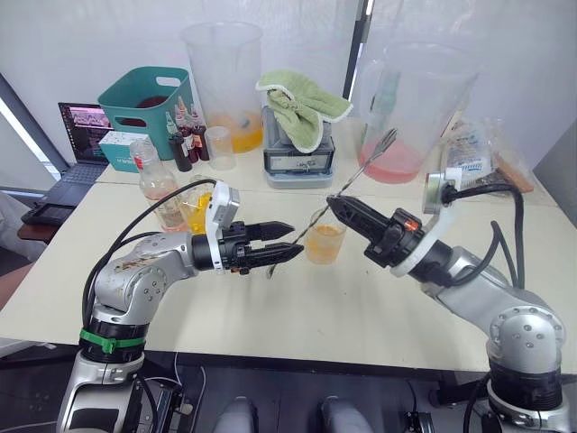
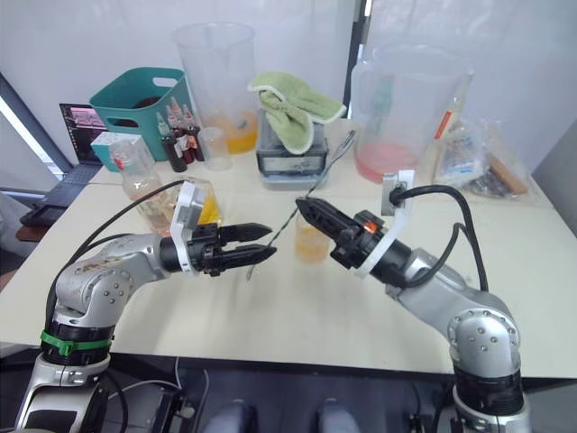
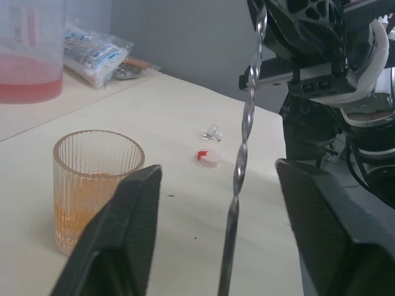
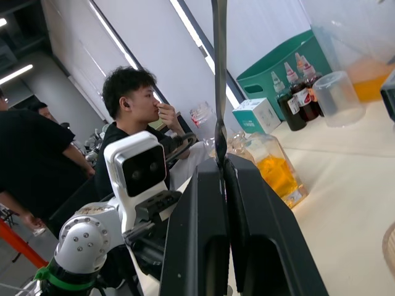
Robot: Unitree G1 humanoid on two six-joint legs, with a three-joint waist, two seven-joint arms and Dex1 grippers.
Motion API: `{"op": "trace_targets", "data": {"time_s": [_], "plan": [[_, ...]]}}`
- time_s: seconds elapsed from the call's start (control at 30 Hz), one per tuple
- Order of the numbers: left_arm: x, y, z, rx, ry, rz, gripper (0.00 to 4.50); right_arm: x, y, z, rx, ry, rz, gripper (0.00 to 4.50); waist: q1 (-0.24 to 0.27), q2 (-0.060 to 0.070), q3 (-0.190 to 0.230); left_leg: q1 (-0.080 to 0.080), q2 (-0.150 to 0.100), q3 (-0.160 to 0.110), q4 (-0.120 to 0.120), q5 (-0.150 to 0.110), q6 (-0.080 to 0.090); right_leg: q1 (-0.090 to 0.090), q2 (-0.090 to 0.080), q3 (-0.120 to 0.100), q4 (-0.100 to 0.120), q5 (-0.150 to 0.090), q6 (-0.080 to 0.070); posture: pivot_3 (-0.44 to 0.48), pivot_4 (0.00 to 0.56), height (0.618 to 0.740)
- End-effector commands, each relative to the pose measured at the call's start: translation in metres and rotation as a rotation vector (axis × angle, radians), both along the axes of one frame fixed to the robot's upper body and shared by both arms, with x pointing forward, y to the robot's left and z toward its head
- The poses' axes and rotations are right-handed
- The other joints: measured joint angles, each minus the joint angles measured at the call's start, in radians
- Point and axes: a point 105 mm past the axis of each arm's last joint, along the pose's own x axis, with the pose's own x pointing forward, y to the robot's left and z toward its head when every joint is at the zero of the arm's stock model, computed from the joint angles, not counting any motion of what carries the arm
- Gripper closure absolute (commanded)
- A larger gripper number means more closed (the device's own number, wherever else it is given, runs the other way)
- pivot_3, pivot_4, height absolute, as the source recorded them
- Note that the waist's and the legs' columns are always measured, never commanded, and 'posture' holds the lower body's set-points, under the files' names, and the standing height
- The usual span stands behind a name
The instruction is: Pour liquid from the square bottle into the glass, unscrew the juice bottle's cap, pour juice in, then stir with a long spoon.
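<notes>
Right gripper [image 1: 335, 206] clamped shut on twisted long spoon [image 1: 361, 169], which slants past the ribbed glass [image 1: 325, 242] of orange liquid on the table [image 1: 361, 316], its lower end between the left gripper's [image 1: 290, 242] parted, empty fingers.

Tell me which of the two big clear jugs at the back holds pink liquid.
The right jug, behind the right end effector. The jug beside the green bin holds orange.

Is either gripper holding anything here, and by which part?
The right gripper pinches the long spoon on its twisted stem, around mid-length. The left gripper is open and holds nothing.
</notes>
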Motion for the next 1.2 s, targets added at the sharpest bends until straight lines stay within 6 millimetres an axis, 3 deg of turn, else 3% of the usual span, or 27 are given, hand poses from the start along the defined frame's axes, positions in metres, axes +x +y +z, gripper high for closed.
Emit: {"op": "trace_targets", "data": {"time_s": [0.03,0.2,0.37,0.9,1.1,1.2], "plan": [[0.000,0.011,0.012,-0.029,-0.032,0.037,0.01,-0.002,-0.010,0.032,0.023,-0.117,-0.035,4.50,0.000,0.000,0.000,0.000,0.000,0.000,0.000,0.000,0.000,0.000,0.000,0.000,0.000,0.000,0.000,0.000,0.150,0.740],[-0.001,0.025,-0.011,0.084,-0.067,0.088,0.01,0.016,-0.022,0.058,-0.108,-0.205,-0.129,4.50,-0.002,0.000,0.000,0.000,0.000,0.001,-0.002,0.000,0.000,-0.001,-0.001,0.000,0.000,0.000,0.000,0.000,0.150,0.740],[-0.003,0.028,-0.018,0.107,-0.089,0.102,0.01,0.028,-0.029,0.063,-0.245,-0.242,-0.183,4.50,0.007,0.000,0.000,-0.002,0.000,0.001,-0.002,0.000,0.000,-0.003,-0.001,0.000,0.000,0.000,0.000,0.000,0.150,0.740],[0.000,0.029,-0.024,0.133,-0.114,0.136,0.01,0.061,-0.016,0.011,-0.470,-0.172,-0.178,4.50,0.002,0.000,0.000,-0.006,0.000,0.002,-0.001,0.000,0.000,-0.009,-0.001,0.000,0.001,0.000,-0.001,0.000,0.150,0.740],[0.002,0.029,-0.024,0.135,-0.116,0.136,0.01,0.081,-0.017,0.004,-0.442,-0.155,-0.205,4.50,0.003,0.000,0.000,-0.008,0.000,0.002,-0.001,0.000,0.000,-0.011,-0.002,0.000,0.002,0.001,-0.001,0.000,0.150,0.740],[0.001,0.028,-0.024,0.140,-0.121,0.130,0.01,0.089,-0.022,0.003,-0.515,-0.204,-0.250,4.50,0.003,0.000,0.000,-0.009,0.000,0.002,-0.001,0.000,0.000,-0.012,-0.002,0.000,0.002,0.001,-0.001,0.000,0.150,0.740]]}}
